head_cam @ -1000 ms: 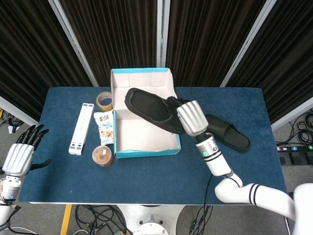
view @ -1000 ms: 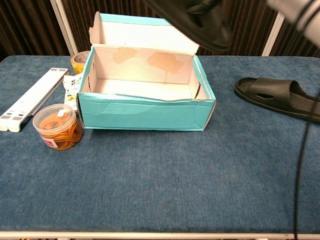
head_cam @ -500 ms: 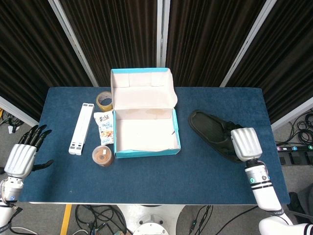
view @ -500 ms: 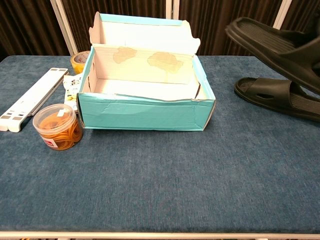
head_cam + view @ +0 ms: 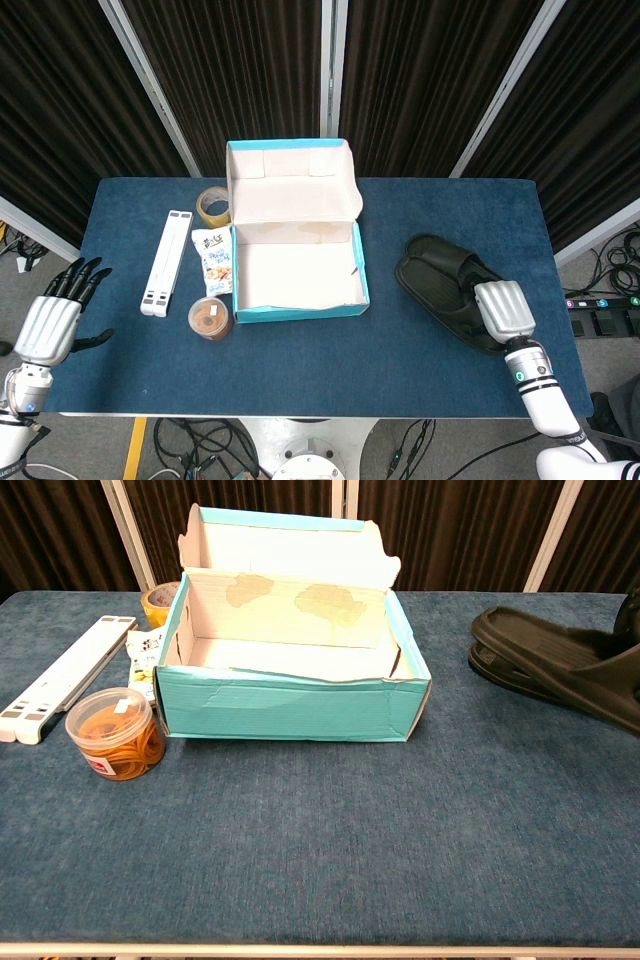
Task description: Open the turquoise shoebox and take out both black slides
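Slide (image 5: pixel 440 272) under right hand (image 5: pixel 503 311), stacked on other slide (image 5: pixel 500 668)

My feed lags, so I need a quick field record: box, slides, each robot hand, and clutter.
box: shoebox open, lid up, inside bare
slides: both out of the box, on the right; top slide stacked on the bottom slide
right robot hand: right hand on the top slide's near end; grip not visible
left robot hand: left hand off the table's left edge, fingers apart, holding nothing
clutter: tape, white stand, snack packet, jar left of the box
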Action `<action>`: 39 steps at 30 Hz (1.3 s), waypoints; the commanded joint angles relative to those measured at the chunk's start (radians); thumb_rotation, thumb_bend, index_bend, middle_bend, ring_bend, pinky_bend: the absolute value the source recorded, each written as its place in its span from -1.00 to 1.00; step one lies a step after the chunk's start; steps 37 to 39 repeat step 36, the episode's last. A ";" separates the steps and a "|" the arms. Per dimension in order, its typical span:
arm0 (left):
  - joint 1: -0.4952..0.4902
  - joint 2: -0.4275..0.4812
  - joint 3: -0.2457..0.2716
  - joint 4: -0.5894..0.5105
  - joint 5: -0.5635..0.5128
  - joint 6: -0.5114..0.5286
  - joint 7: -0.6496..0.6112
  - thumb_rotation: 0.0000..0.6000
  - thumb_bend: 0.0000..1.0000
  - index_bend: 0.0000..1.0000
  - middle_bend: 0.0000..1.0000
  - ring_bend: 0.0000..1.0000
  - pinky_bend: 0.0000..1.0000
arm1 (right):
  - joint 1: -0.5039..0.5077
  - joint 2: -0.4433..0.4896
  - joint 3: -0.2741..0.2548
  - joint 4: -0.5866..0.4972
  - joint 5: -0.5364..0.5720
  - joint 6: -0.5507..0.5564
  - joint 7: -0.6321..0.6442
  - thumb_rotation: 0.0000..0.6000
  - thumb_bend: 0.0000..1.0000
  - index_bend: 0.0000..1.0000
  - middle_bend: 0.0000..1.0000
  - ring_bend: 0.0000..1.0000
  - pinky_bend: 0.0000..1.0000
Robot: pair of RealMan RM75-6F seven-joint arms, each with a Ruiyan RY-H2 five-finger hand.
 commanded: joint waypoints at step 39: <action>0.015 0.037 -0.026 -0.029 -0.044 0.012 0.009 1.00 -0.80 -0.75 -0.89 -1.00 -0.65 | -0.107 0.098 0.028 0.077 -0.171 0.189 -0.029 1.00 -0.76 -1.00 -1.00 -1.00 -1.00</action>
